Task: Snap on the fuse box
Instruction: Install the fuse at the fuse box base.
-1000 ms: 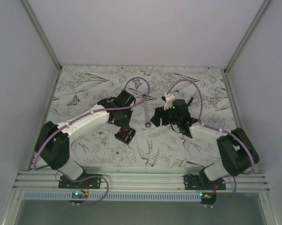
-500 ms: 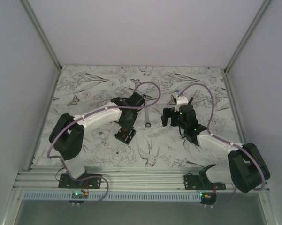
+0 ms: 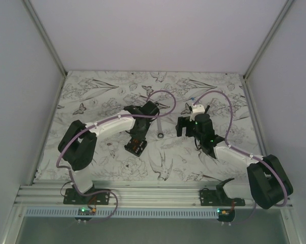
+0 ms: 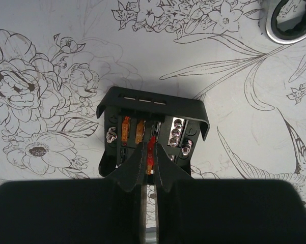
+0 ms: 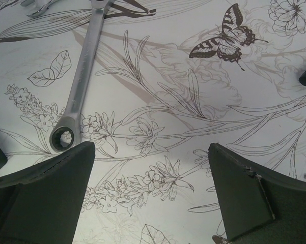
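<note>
The top camera sits high at six o'clock, looking down over the whole table [image 3: 86,101]. Both wrist cameras face down, close; they share the silver wrench [image 5: 80,76]: left one o'clock, right ten o'clock.

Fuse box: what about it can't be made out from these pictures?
- Left wrist view: near end of the fuse box hidden behind the left tool.
- Same view: whether it pinches the red fuse or only touches it is unclear.
- Top external view: fuses too small; left arm covers its far end.
- Right wrist view: only a corner of the box is in frame.
</note>
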Available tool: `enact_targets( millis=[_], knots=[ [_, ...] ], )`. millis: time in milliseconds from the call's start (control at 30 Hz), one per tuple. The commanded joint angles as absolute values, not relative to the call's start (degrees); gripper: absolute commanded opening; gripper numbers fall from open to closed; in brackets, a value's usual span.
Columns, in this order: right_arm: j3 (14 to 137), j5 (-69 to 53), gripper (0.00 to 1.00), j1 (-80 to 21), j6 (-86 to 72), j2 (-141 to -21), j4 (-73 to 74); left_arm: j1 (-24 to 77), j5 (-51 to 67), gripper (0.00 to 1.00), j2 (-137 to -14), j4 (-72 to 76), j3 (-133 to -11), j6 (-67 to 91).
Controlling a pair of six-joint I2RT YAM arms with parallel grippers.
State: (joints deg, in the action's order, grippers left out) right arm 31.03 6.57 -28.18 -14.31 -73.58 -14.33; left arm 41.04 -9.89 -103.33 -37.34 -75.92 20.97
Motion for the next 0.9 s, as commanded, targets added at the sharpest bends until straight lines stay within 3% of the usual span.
enact_targets(
  millis=[0, 867],
  knots=[
    [31.07, 7.42, 1.00, -27.60, -14.41, -73.62, -16.09, 41.40, -11.70, 0.00, -104.85, -38.70, -76.30, 20.45],
    [31.14, 6.65, 1.00, -27.51, -14.08, -73.57, -15.82, 41.46, -12.04, 0.00, -104.24, -34.50, -71.94, 19.42]
  ],
)
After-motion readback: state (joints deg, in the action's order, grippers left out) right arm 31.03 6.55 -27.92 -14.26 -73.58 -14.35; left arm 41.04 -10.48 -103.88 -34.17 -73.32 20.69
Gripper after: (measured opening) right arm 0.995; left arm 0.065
